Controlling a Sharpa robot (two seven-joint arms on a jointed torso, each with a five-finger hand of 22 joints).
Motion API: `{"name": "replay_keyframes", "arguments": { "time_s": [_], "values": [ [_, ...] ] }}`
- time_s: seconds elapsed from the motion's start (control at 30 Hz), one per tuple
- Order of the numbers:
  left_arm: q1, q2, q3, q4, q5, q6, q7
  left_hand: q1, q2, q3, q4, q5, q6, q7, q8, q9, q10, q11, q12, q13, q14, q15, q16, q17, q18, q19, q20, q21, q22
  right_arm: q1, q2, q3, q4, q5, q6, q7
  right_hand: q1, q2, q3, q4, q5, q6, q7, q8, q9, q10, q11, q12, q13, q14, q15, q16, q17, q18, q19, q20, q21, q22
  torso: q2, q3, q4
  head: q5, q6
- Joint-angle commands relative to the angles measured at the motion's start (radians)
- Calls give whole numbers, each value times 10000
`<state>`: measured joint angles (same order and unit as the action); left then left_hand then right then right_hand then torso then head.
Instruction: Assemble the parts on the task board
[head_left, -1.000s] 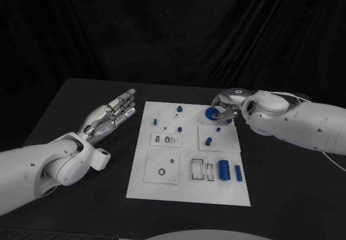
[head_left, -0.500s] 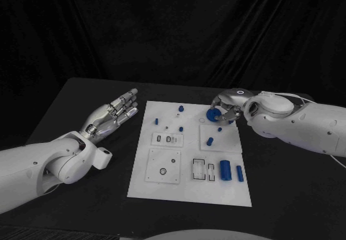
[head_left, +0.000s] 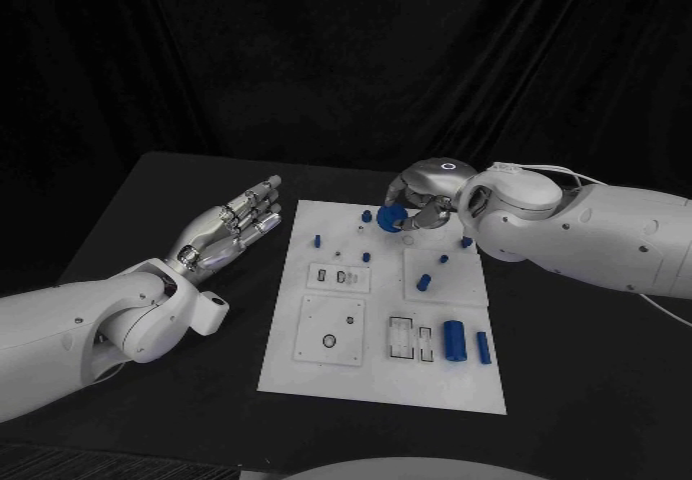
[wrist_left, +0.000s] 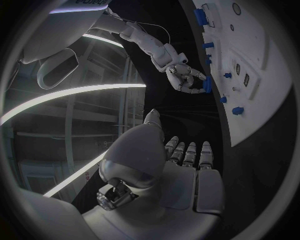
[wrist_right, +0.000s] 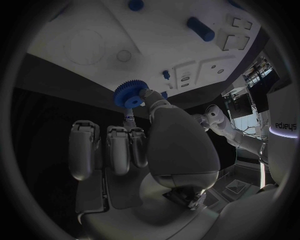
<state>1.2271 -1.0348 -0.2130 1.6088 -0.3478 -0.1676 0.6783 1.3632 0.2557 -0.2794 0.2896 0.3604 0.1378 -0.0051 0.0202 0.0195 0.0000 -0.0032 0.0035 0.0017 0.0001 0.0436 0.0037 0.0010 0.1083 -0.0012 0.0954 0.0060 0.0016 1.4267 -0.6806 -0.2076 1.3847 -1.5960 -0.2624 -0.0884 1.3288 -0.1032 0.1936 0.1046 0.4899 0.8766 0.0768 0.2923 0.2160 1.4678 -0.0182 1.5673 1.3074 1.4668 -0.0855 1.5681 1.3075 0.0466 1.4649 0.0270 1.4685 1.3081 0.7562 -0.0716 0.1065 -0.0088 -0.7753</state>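
The white task board (head_left: 378, 345) lies in the middle of the black table, with several small blue parts on it. My right hand (head_left: 418, 207) hangs over the board's far edge and pinches a blue gear (head_left: 392, 221) between thumb and a finger. The right wrist view has the same gear (wrist_right: 130, 93) at the fingertips, above the board (wrist_right: 162, 55). My left hand (head_left: 231, 225) is held flat with fingers straight and apart, empty, just left of the board's far left corner. The left wrist view takes in my right hand (wrist_left: 183, 79) holding the gear (wrist_left: 207, 84).
Two blue cylinders (head_left: 456, 341) lie side by side near the board's right edge. Small blue pegs (head_left: 317, 239) stand in the far part of the board, and another peg (head_left: 424, 283) sits on a raised square plate. Bare black table surrounds the board.
My right hand has carried the blue gear leftward along the board's far edge. The left hand has stayed where it was.
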Motion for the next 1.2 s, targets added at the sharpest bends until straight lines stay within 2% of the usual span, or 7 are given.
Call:
{"name": "replay_keyframes", "arguments": {
  "time_s": [0.03,0.2,0.33,0.43,0.63,0.93,1.2],
  "values": [
    [15,35,8,-6,42,204,1583,113,-13,77,9,35,11,54,2,13,0,39,-35,-17,-1,80,-37,-10,142,12,84,-60,-16,-22,238,4,-154,162,178,210,2,26,11,69,54,-77,37,590,1379,1030,68,35,2634,1022,98,-24,2563,-137,408,65,55,1813,11,7,-8,-24,7],
    [14,55,7,-20,42,248,1576,113,-13,77,9,35,11,54,2,13,0,39,-35,-17,-1,80,-37,-10,142,12,84,-60,-16,-142,704,4,-581,174,221,336,6,33,24,65,62,-94,42,586,1380,1030,72,35,2634,1024,103,-20,2568,-137,409,68,57,1815,11,8,10,-54,23],
    [14,77,7,-27,42,272,1569,115,-15,77,8,37,17,52,3,14,0,42,-35,-17,-1,101,-37,-10,141,12,104,-60,-16,-277,1069,4,-998,178,214,437,13,37,42,56,69,-125,55,575,1379,1030,79,35,2634,1023,110,-22,2566,-139,414,73,63,1822,10,16,-19,-39,4],
    [14,93,7,-35,42,290,1562,115,-15,77,8,37,17,52,3,14,0,42,-35,-17,-1,101,-37,-10,141,12,104,-60,-16,-375,1290,4,-1277,179,267,477,16,34,60,46,60,-163,71,556,1374,1030,91,35,2634,1023,120,-23,2564,-139,413,81,60,1821,16,14,-7,-68,-1],
    [14,116,7,-41,42,328,1554,115,-15,77,8,37,17,52,3,14,0,42,-35,-17,-1,101,-37,-10,141,12,104,-60,-16,-567,1665,5,-1781,181,324,574,12,33,90,34,6,-228,99,517,1363,1030,116,35,2634,1022,139,-25,2562,-136,409,96,52,1817,18,32,-11,-65,0],
    [14,117,7,-45,42,363,1545,122,-16,79,6,45,47,60,8,18,0,43,-35,-17,-1,122,-37,-10,140,12,125,-60,-16,-651,1957,5,-2091,181,197,715,12,33,100,30,-10,-248,107,503,1359,1030,124,35,2634,1022,146,-26,2559,-139,413,102,58,1823,18,25,-19,-69,2],
    [14,150,7,-67,42,407,1527,127,-13,82,4,52,52,70,9,19,0,43,-35,-17,-1,128,-37,-10,141,12,133,-60,-16,-665,2076,5,-2128,181,107,828,5,44,168,12,-25,-367,142,405,1322,1030,153,35,2634,1021,176,-29,2556,-134,404,131,43,1817,13,31,-21,-78,-34]
  ]
}}
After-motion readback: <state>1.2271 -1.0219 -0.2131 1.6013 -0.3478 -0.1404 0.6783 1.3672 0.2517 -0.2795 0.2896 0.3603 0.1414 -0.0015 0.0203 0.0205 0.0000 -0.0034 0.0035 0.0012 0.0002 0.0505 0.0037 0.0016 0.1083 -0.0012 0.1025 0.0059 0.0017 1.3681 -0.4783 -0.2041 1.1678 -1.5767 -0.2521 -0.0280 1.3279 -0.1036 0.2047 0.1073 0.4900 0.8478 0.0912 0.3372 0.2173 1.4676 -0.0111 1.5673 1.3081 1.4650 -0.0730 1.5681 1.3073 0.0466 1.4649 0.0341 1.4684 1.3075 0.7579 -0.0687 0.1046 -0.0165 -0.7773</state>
